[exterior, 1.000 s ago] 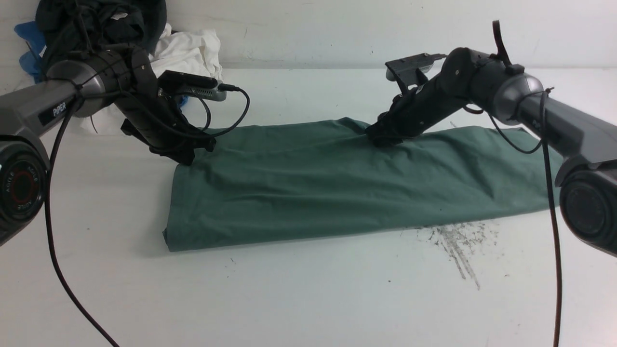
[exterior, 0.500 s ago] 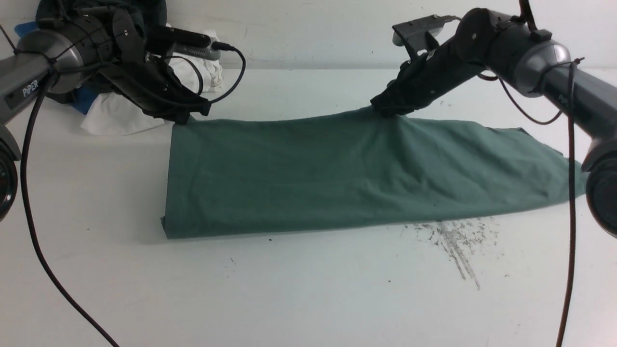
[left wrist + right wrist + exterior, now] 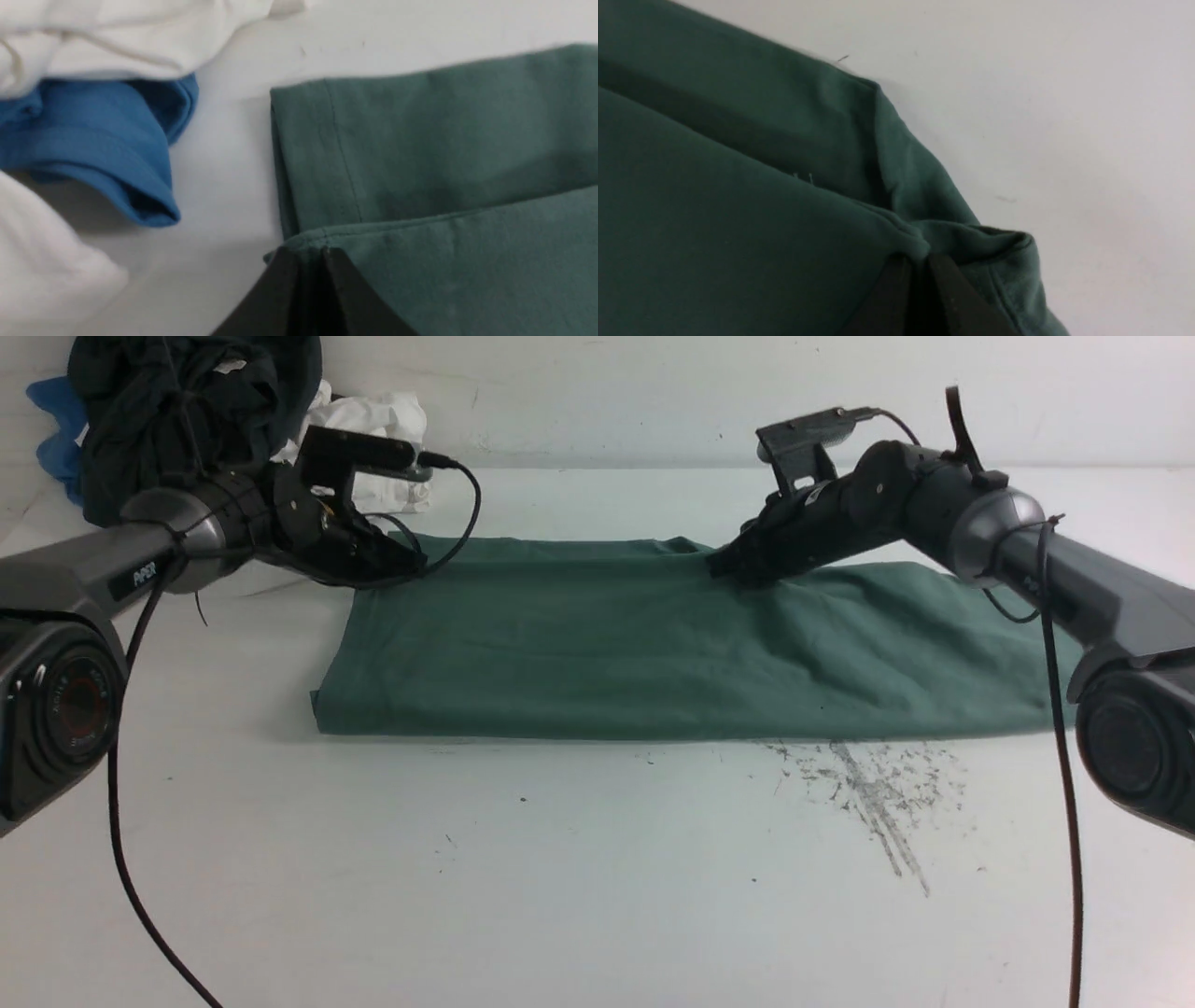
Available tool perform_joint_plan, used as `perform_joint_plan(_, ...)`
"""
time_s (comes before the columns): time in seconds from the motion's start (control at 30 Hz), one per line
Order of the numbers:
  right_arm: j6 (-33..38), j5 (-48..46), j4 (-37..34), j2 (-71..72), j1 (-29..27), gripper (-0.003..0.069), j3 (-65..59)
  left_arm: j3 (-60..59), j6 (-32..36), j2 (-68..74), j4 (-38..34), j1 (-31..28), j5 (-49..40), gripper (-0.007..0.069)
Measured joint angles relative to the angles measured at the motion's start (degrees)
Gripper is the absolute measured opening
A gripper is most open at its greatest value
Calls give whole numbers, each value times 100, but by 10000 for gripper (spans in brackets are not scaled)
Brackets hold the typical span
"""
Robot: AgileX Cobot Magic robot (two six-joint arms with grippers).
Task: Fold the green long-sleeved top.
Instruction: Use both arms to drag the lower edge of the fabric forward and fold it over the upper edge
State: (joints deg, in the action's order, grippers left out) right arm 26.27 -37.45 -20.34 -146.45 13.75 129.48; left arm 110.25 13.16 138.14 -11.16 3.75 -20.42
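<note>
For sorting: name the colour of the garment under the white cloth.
The garment is plain blue; clearest in the left wrist view.

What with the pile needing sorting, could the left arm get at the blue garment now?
Likely yes, once it lets go. The blue garment lies near the left gripper with only bare table between. But the jaws are pinched on a corner of the green top, and white cloth overlaps the blue.

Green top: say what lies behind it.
Behind the green top's left end sits a heap: dark garment, white garment, blue garment. The left arm hides the heap's lower part.
</note>
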Motion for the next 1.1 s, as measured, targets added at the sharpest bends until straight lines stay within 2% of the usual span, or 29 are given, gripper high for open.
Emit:
perform_joint_plan(0.17,-14,-77,6,249,-62,169,-5,-11,-37,-187,26,0,-78,312)
perform_joint_plan(0.23,-15,-254,29,482,-151,223,-3,-18,-37,-503,123,0,-227,384)
perform_joint_plan(0.3,-34,-542,118,841,-286,270,-3,-18,-37,-936,247,0,-443,431)
perform_joint_plan(0.43,-244,-1111,402,1465,-570,326,3,-18,-37,-1621,363,0,-966,443)
perform_joint_plan(0.57,-1250,-2477,1249,2169,-1067,389,41,0,109,-2557,450,0,-2303,335)
perform_joint_plan(0.63,-1707,-2953,1572,2248,-1292,419,-49,0,237,-2873,450,0,-2937,250)
perform_joint_plan(0.7,-2003,-3226,1744,2263,-1534,458,-358,0,376,-3180,422,0,-3524,147)
perform_joint_plan(0.73,-2024,-3241,1744,2263,-1534,462,-358,0,376,-3214,416,0,-3580,137)
perform_joint_plan(0.8,-2146,-3330,1754,2195,-1844,514,-963,-6,541,-3672,237,0,-4215,41)
perform_joint_plan(0.93,-2166,-3329,1639,1988,-2207,563,-1846,-31,952,-4411,-282,0,-4999,-5)
perform_joint_plan(1.1,-2170,-3123,1489,1651,-2423,575,-2242,-533,1157,-5424,-651,0,-5089,-7)
